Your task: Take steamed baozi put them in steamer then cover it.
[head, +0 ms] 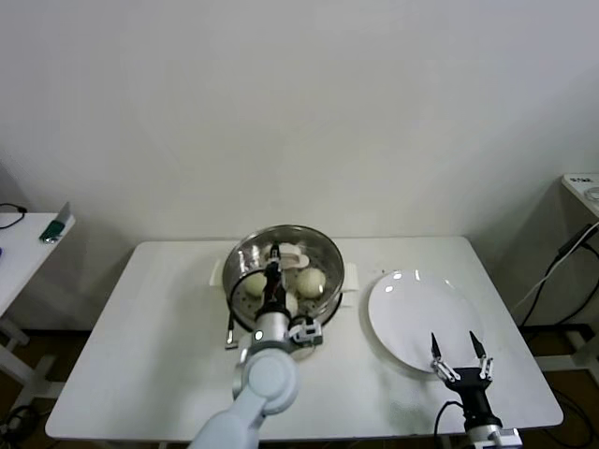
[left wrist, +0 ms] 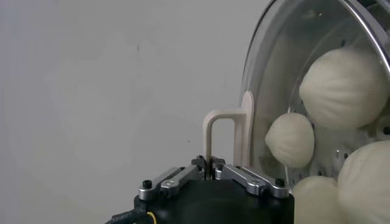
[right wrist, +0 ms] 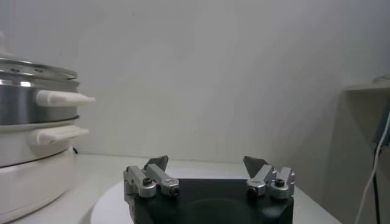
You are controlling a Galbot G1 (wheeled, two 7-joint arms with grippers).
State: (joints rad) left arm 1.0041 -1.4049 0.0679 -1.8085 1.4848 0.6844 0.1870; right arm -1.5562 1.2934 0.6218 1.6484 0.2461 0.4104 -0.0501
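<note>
Glass cover (left wrist: pixel 304 73) sits on the steamer (head: pixel 328 257), left end effector (left wrist: pixel 211 172) clenched on its handle.

left gripper (left wrist: pixel 211 168) jaws pinch the cover (left wrist: pixel 277 79) handle (left wrist: pixel 228 137); steamed baozi (left wrist: pixel 344 85) show through the glass.

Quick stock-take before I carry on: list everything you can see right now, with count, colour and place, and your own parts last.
Table: one, white, in front of the robot.
Steamer: one, shiny steel on a white base, at the table's middle back.
Baozi: four seen through the lid, cream-white, inside the steamer.
Lid: one, clear glass with a cream handle, on the steamer.
Plate: one, white, bare, on the table right of the steamer.
Side table: one, white, far left, small items on it.
Left gripper: over the steamer, jaws shut on the handle.
Right gripper: above the plate's near edge, jaws open, holding nothing.
</note>
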